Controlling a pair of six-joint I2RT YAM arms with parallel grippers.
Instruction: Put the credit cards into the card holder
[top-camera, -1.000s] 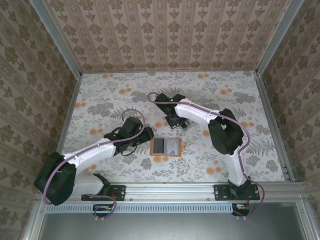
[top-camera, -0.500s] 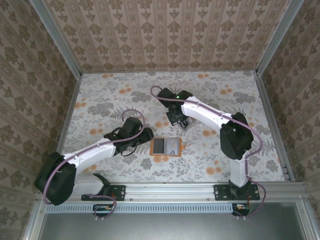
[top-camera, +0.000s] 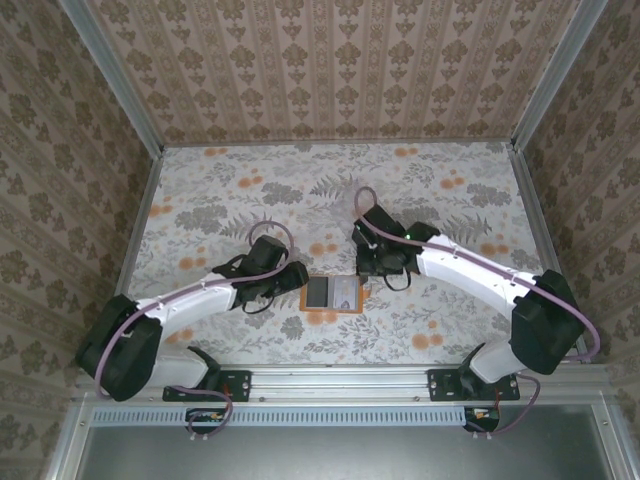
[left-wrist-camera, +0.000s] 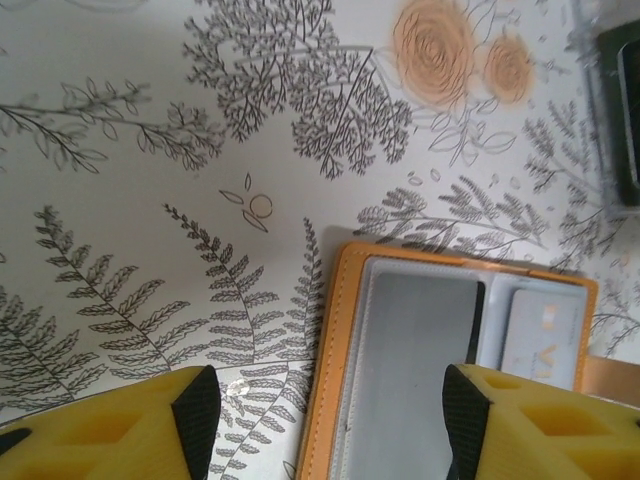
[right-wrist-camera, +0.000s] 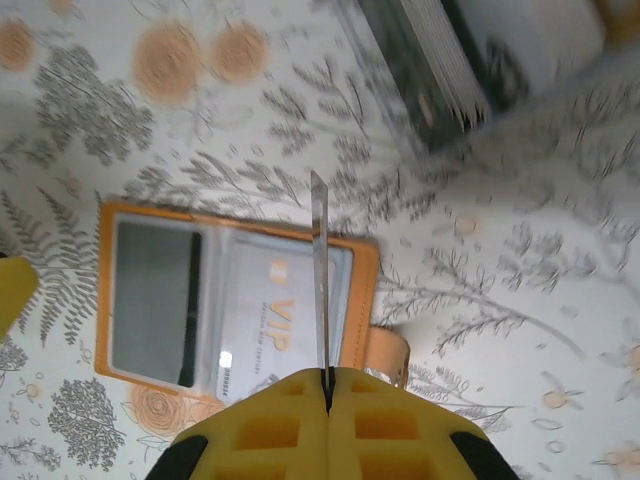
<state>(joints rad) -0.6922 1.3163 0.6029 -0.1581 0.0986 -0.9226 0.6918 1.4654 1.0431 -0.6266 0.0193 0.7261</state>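
Plastic credit card (right-wrist-camera: 319, 270), 1: thin, stiff, light, slippery. Right gripper (right-wrist-camera: 328, 375) is clenched on 1 edge, with the open card holder (right-wrist-camera: 365, 300) beyond its fingertips. Left gripper (left-wrist-camera: 330, 425) is released, its fingers straddling the holder's edge.

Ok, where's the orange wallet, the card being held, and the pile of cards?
card holder (right-wrist-camera: 106, 300): right wrist view, its orange left edge.
held card (right-wrist-camera: 319, 260): right wrist view, its thin edge, mid-length.
stack of cards (right-wrist-camera: 440, 60): right wrist view, the cards' edges.

card holder (left-wrist-camera: 325, 370): orange, open flat | credit cards (right-wrist-camera: 262, 325): 2 pocketed
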